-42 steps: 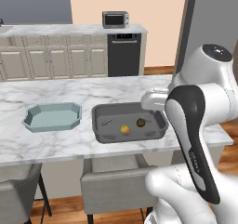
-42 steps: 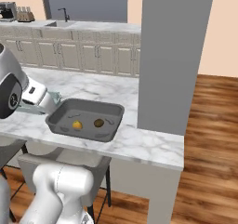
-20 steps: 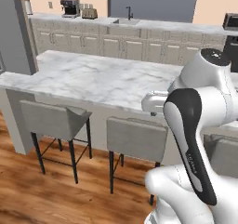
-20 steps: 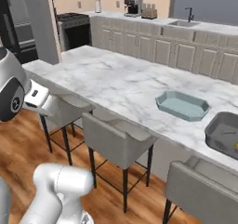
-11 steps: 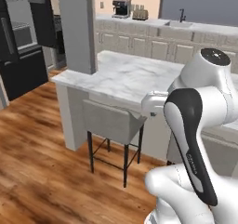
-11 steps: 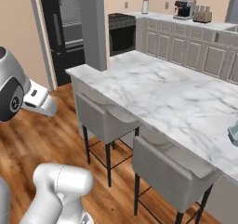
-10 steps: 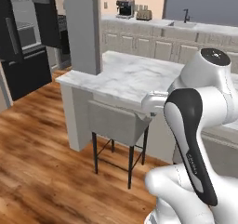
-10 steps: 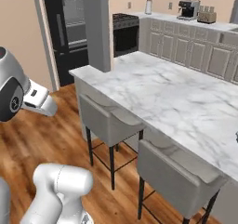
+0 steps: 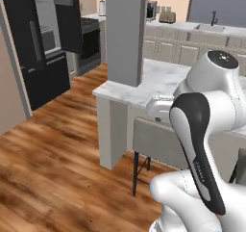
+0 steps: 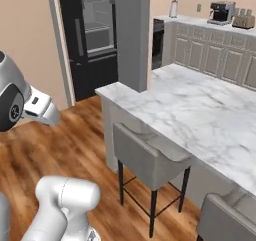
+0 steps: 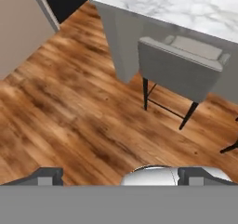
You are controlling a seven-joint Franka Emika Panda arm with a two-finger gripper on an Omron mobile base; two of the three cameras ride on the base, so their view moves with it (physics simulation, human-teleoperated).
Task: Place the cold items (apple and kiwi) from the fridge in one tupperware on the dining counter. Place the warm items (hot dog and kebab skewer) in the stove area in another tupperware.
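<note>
Home kitchen: fridge [image 10: 95,40], marble counter [image 10: 200,115]

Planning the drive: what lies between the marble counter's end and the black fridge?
Bare wood floor, seen in the right base view, from counter to fridge.

White rounded arm [image 9: 206,130], glossy black joint covers, grey end caps.

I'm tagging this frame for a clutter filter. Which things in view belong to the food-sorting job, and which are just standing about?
Belongs to the job:
- black tall fridge
- dark stove with oven
- white marble dining counter
- open two-finger gripper, nothing held

Just standing about:
- grey upholstered bar stool
- grey square pillar
- coffee machine
- toaster
- brown wooden floor
</note>
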